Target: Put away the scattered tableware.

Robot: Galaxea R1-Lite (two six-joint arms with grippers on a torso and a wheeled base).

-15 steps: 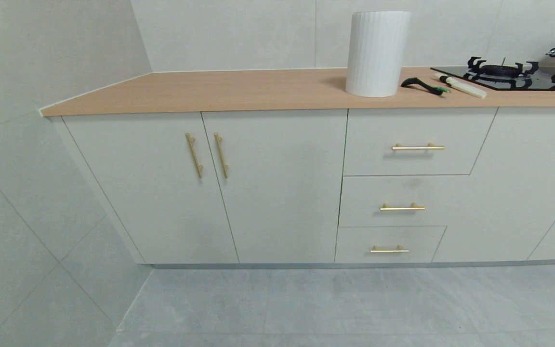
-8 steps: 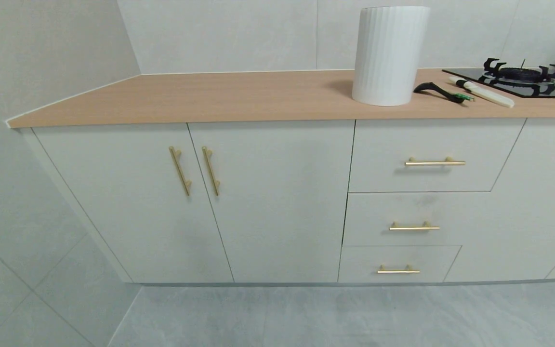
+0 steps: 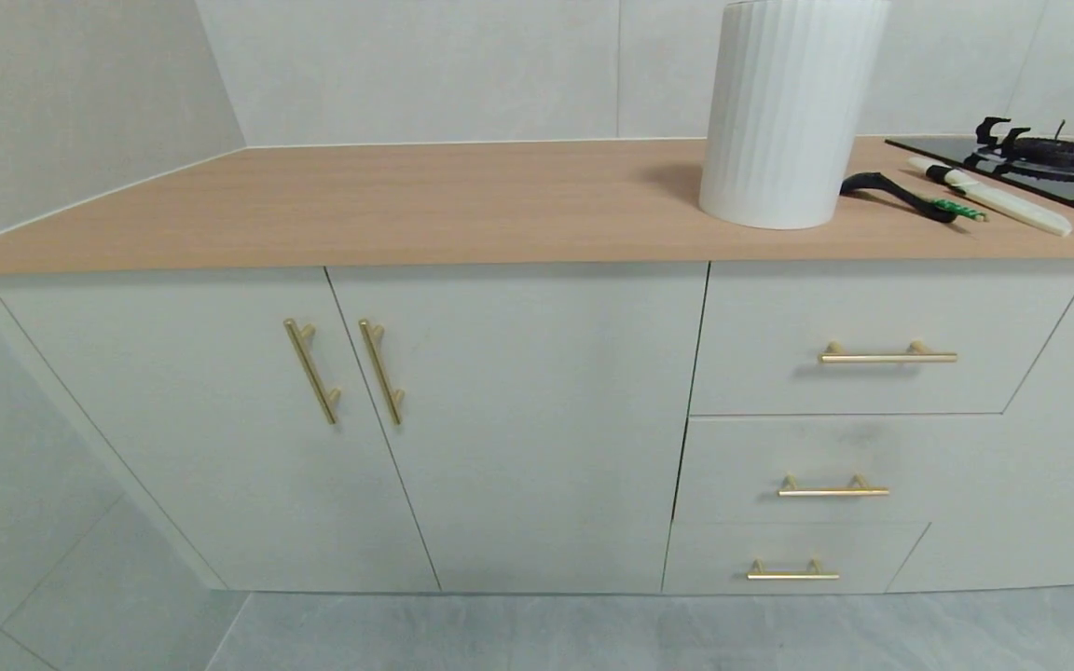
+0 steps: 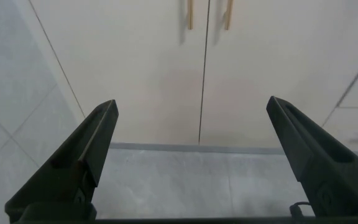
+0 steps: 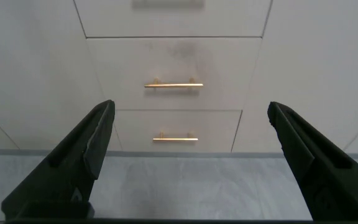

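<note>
A tall white pot (image 3: pixel 784 112) with ribbed sides stands upright on the wooden counter (image 3: pixel 406 200). Just to the right of the white pot lies a black-handled tool (image 3: pixel 891 191) with a green bit at its far end. It lies flat on the counter, close to the pot, but I cannot tell if they touch. A long white tool (image 3: pixel 998 198) lies flat a little farther right of the pot. A black stove (image 3: pixel 1050 158) sits farther right still. Below the pot are three drawers (image 3: pixel 873 308), all closed, each with a gold bar handle. Below and to the left of the pot are two cupboard doors (image 3: pixel 518 419), both closed.

The left gripper (image 4: pixel 190 106) is low down, below and left of the pot, and faces the two cupboard doors. Its fingers are spread wide and hold nothing. The right gripper (image 5: pixel 190 107) is low down below the pot and faces the lower drawers. Its fingers are spread wide too, with nothing between them.
</note>
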